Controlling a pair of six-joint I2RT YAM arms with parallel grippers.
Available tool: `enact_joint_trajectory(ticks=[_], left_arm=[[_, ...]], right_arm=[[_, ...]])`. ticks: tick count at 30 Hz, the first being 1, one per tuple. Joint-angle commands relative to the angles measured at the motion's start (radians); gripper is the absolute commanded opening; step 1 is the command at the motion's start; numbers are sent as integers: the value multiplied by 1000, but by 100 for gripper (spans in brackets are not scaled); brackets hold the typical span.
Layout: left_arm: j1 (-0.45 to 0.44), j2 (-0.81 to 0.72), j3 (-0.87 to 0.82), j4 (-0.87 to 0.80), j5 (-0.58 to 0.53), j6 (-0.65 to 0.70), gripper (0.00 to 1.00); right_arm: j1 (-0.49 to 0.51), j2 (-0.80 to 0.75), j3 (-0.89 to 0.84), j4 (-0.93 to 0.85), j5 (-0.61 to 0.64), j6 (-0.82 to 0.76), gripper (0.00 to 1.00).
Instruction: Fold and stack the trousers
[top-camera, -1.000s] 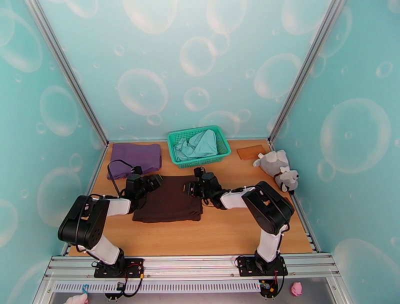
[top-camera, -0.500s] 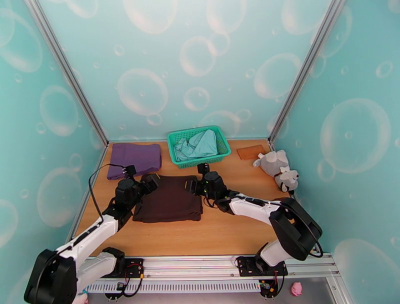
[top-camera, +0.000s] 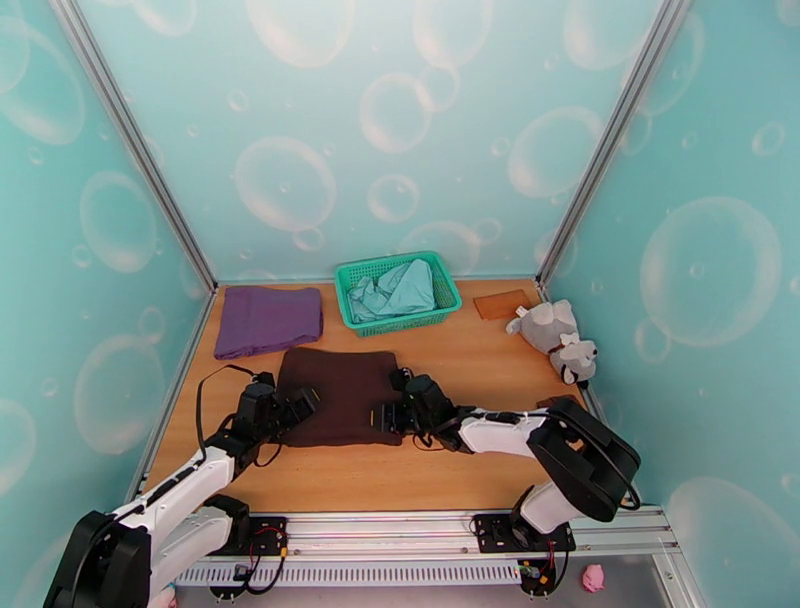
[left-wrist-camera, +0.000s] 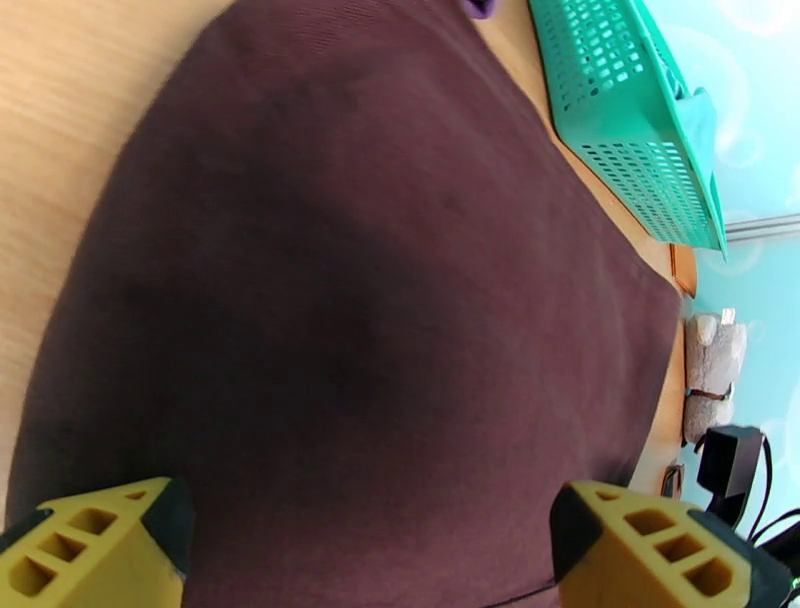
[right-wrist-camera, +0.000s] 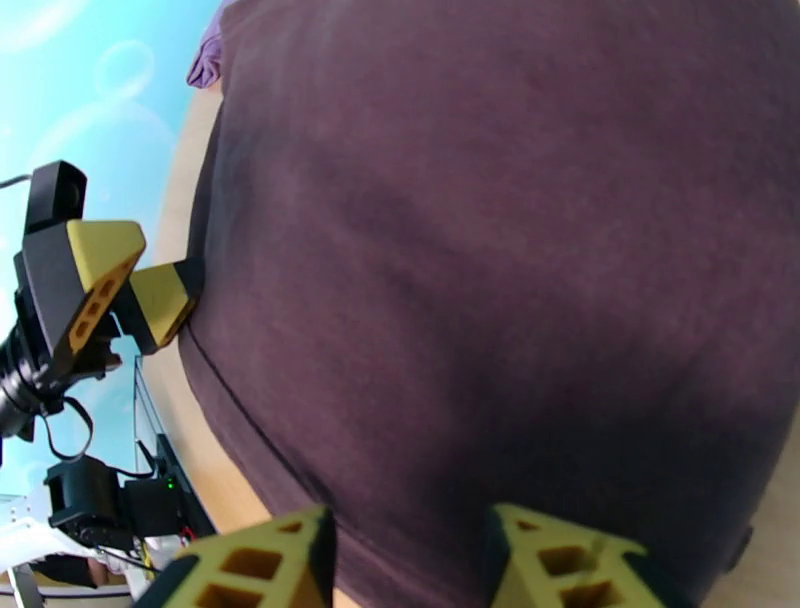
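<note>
The dark brown trousers lie folded into a flat rectangle on the wooden table, a little left of its middle. My left gripper sits low at their near-left edge. In the left wrist view it is open wide, with brown cloth spreading between and beyond its yellow fingers. My right gripper is at the near-right edge. In the right wrist view it is open more narrowly, with cloth in the gap. The left gripper shows there touching the far side.
A folded purple cloth lies at the back left, just beyond the trousers. The green mesh basket with a pale teal garment stands at the back middle. A grey plush toy and a flat brown piece lie at the right.
Both grippers have moved from the trousers' far corners back to their near edge. The arms now lie lower and more stretched out. The trousers have stayed in place.
</note>
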Motion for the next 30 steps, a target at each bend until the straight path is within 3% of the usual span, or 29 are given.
enact_joint_trajectory(ticks=[1,7,14,17,20,25,30], left_arm=[[4,4,-49,-36,-46,-49,99],[-5,4,-56,-43,-81,-66,99],[-72,-60,169,-206,-240,74,99],[-65,-45,266,-159,-263,177,99],[-12,10,285,23,-191,261,99],[108,252,351,254,53,291,99],[127,475,402,447,120,294,98]], right_arm=[[-4,-19,-73,-35,47,62,46],[-33,-9,-118,-26,45,48,47],[-60,-191,63,-406,310,-184,55],[-121,-204,154,-355,237,-277,58],[-150,-139,232,-222,111,-319,58],[-157,60,310,10,-10,-292,57],[-178,226,319,194,-24,-236,56]])
